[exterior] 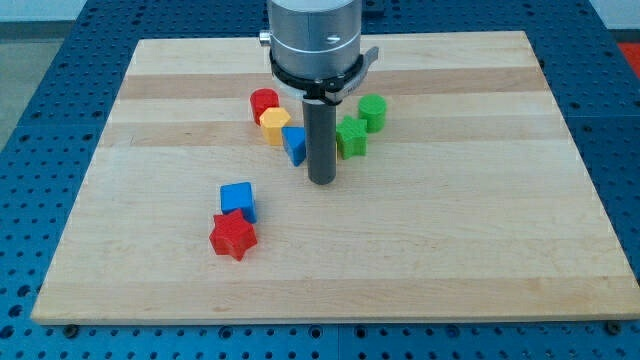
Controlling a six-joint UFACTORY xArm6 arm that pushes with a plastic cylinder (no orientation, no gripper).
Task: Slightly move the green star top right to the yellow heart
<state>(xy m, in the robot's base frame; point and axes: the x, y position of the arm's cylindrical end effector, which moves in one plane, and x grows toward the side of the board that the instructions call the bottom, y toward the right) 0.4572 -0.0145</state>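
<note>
Green star [351, 137]: sits just right of my tip [320, 181], a little above it, near the bench [480, 240] top.
Green cylinder [372, 112]: just beside the star, upper right.
Yellow hexagon [274, 125]: left of the star, across the rod, between a red block [264, 103] and a blue block [294, 144].
Handling: likely light, stiff, slides easily; may spin if nudged off-centre.
Contact: push its lower-left side.
Tool: a plain rod, nothing to spread or pinch.

Pale, smooth wooden board [450, 250] on blue perforated metal table [40, 80]; blocks look like matt plastic, perhaps.
</note>
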